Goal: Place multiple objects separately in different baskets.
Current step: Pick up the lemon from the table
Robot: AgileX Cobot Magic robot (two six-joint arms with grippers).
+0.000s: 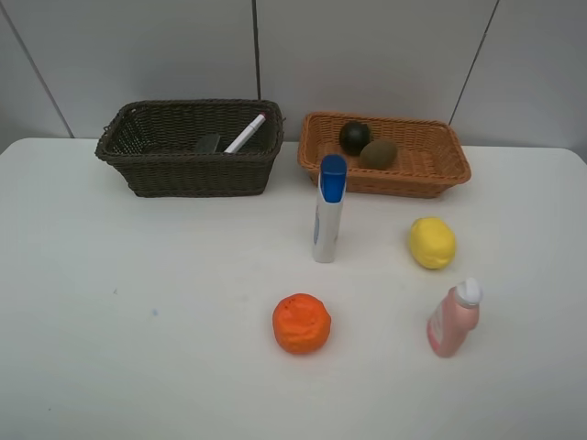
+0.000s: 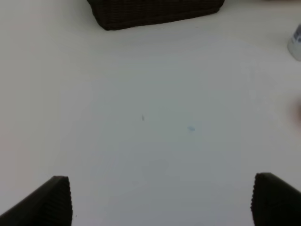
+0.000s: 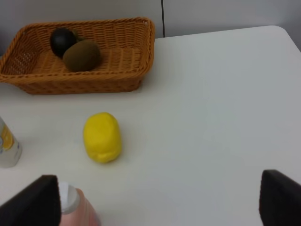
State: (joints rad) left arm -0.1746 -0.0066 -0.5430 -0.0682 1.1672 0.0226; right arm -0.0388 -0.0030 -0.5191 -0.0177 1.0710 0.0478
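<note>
**Status.** Sorting is about half done. The dark basket (image 1: pixel 188 170), far left on the counter (image 1: pixel 138 321), holds the marker (image 1: pixel 245 134) and the eraser (image 1: pixel 208 144). The light basket (image 1: pixel 431 176), far right and just beside the dark one, holds the mangosteen (image 1: pixel 354 137) and the kiwi (image 1: pixel 378 153), which touch each other.

**Items on the counter.** Four items are not yet binned:
- The tube (image 1: pixel 326 209) stands upright, cap up, near the middle and just in front of the light basket.
- The lemon (image 1: pixel 431 242) lies to the right of the tube.
- The orange (image 1: pixel 301 323) sits near the front, centre.
- The bottle (image 1: pixel 453 319) stands slightly tilted at near right.

All four stand well apart from one another.

**Grippers.** The left gripper (image 2: pixel 164 202) hangs over bare counter on the left with its jaws spread wide and nothing between them. The right gripper (image 3: pixel 157 202) is likewise wide open and empty. In its wrist view the bottle cap shows just beside one fingertip and the lemon lies ahead of it.

**Step in hand.** Neither gripper has a hold on anything. This appears to be the pause between one placement and the next pick.

**Next move.** By the contents so far, fruit appears to go to the light basket and the other items to the dark one.
- The lemon is the likely pick for the right gripper. Centre the open jaws over it, descend, close across its narrower width, then lift clear of the basket rim before release.
- The tube and the bottle are tall and narrow. Approach them squarely to avoid tipping.
</note>
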